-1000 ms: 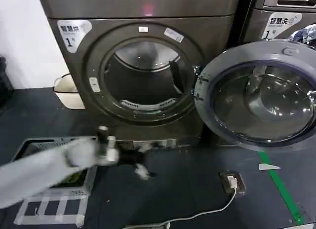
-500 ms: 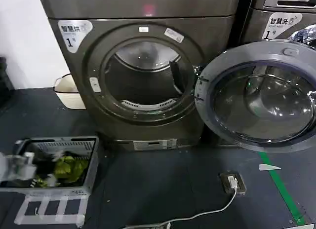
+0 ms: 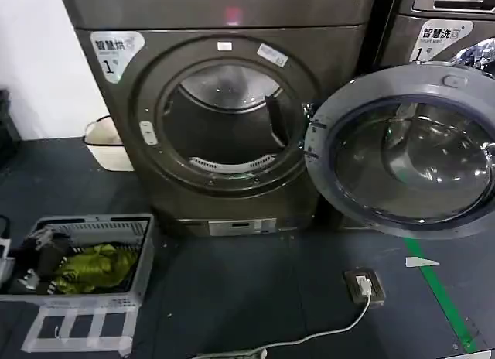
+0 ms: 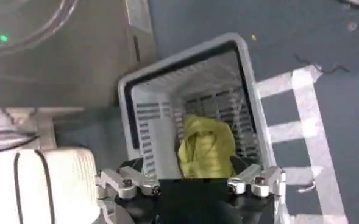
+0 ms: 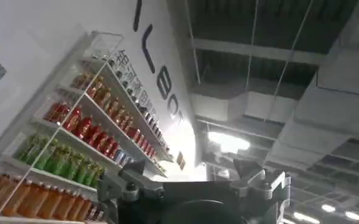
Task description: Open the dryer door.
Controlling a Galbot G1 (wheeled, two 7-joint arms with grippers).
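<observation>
Head view had the dryer door (image 3: 406, 150) swung fully open to the right of its bronze-grey machine (image 3: 224, 111), grey inner face toward the camera, drum mouth exposed. Grey laundry basket (image 3: 93, 258) with a yellow-green cloth (image 3: 93, 268) sat on the floor, lower left. Left gripper (image 4: 190, 182) hung above the basket, jaws spread wide, holding nothing. Right gripper (image 5: 191, 185) pointed up at ceiling and drink shelves (image 5: 75, 140), jaws apart, empty.

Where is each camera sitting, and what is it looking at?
Head view: on the robot's head, looking down at the dryer door, swung open, and the laundry basket.
Left wrist view: on the left arm, looking down over the left pincer into the laundry basket.
Right wrist view: on the right arm, looking up past the right pincer at shelves of bottles.
Head and left wrist views share the basket.
</observation>
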